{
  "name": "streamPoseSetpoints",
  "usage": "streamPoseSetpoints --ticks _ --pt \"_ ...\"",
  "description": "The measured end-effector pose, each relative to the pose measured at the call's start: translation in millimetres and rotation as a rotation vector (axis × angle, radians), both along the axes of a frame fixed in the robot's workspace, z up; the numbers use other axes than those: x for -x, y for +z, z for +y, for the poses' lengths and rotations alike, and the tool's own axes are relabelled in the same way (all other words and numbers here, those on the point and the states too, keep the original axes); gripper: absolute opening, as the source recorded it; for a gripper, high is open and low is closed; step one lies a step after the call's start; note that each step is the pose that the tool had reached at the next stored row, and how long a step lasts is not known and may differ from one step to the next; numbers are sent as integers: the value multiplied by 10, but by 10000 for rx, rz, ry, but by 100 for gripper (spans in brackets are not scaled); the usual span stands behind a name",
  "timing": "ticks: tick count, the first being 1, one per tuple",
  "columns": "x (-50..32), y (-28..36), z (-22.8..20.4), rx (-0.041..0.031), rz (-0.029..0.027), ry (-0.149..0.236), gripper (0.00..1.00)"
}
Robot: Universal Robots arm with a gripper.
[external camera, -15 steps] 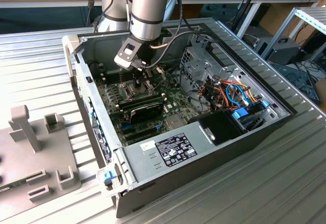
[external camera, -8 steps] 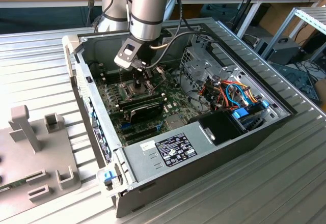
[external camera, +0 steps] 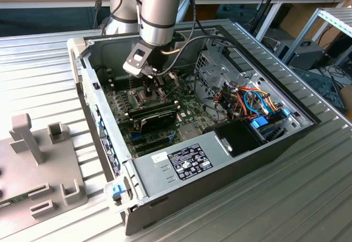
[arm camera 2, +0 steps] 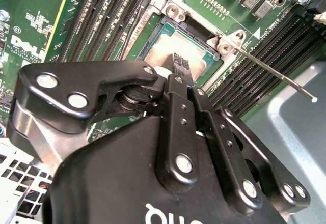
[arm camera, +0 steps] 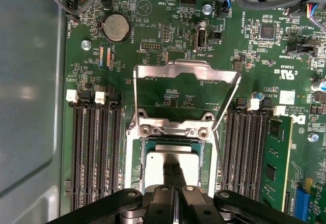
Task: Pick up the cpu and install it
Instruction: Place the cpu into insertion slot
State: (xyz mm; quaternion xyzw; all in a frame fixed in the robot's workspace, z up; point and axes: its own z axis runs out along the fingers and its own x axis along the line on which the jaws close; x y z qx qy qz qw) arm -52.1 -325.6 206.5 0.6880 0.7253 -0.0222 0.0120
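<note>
Bright overhead light washes out the ribbed metal table (external camera: 38,55) in the exterior view; glare whitens the cpu (arm camera: 158,160) and socket frame (arm camera: 186,70).

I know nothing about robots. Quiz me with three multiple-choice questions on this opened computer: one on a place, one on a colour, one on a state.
1. Where is the cpu, the small flat square chip with a dull silvery top?
A) seated in the dark square socket
B) on the table outside the case
C) on the black power supply

2. What colour is the circuit board?
A) red
B) green
C) blue

3. How is the shiny hinged metal socket frame?
A) clamped down
B) swung open
C) removed

Answers:
1 A: it lies in the socket, under the black gripper.
2 B: green surrounds the socket.
3 B: it is folded back off the cpu.
</note>
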Motion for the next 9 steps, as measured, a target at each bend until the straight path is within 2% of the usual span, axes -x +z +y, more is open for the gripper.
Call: streamPoseSetpoints --ticks 9 --pt "0 -26 0 13 0 0 11"
